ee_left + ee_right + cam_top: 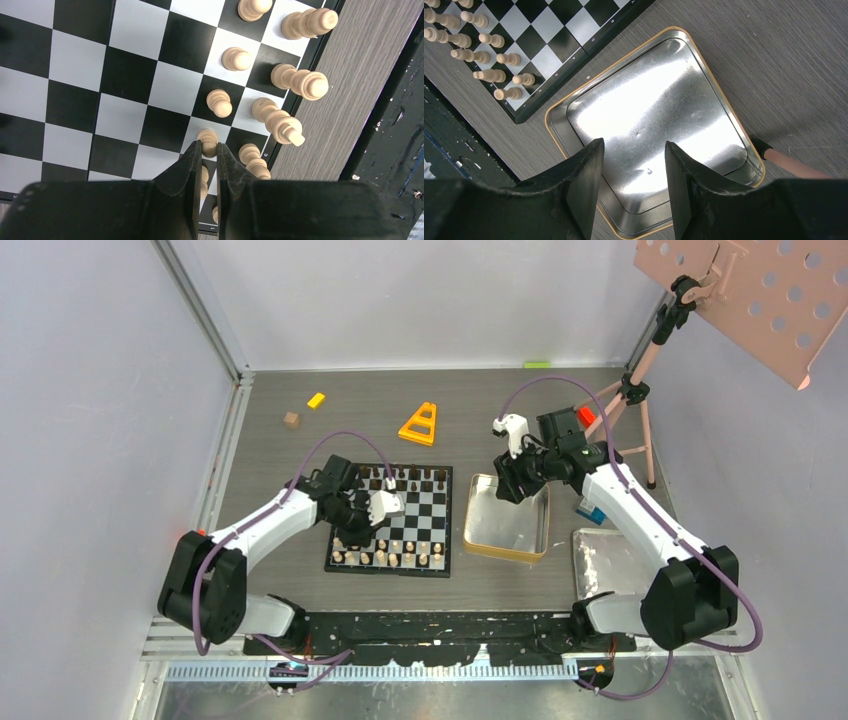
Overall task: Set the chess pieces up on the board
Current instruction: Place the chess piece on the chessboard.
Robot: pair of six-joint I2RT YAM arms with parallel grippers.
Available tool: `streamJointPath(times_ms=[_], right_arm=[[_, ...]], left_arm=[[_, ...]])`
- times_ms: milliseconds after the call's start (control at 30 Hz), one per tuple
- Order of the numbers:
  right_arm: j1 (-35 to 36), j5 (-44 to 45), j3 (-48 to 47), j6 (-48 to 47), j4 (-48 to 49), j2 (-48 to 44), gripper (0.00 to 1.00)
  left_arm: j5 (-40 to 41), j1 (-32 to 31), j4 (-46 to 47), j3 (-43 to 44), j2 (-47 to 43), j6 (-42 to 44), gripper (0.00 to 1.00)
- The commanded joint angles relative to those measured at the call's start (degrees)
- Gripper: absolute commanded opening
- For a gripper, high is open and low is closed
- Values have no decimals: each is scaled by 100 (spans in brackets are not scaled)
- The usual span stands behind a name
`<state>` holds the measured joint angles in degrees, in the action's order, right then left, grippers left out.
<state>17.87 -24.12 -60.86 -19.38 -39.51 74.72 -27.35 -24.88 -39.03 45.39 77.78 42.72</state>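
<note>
The black-and-white board [425, 510] lies in front of the left arm. Dark chess pieces [405, 480] line its far edge and pale chess pieces [390, 558] fill its two near rows. My left gripper [385, 505] hangs over the board's left half. In the left wrist view its jaws [209, 145] are shut on a pale pawn [206, 136] that stands on a white square in the pawn row, with taller pale pieces [277, 120] beside it. My right gripper [512, 483] is open and empty over the gold-rimmed tin [549, 112], which holds nothing.
An orange triangle [419, 425], a yellow block [316, 400] and a small brown cube [291, 420] lie behind the board. A silver tray [610, 560] sits right of the tin [470, 540]. A pink tripod [640, 400] with a perforated panel [770, 290] stands at the back right.
</note>
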Motion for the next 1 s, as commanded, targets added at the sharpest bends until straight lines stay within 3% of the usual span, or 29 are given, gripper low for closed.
streamJointPath(times_ms=[0, 533, 967], right_arm=[[-29, -78, -110, -5, -5, 50, 54], [-29, -83, -126, -24, -22, 116, 54], [-29, -97, -198, -13, -89, 163, 54]], left_arm=[[60, -73, 179, -47, 25, 122, 10], [221, -104, 38, -27, -40, 52, 30], [254, -96, -216, 287, -550, -51, 34]])
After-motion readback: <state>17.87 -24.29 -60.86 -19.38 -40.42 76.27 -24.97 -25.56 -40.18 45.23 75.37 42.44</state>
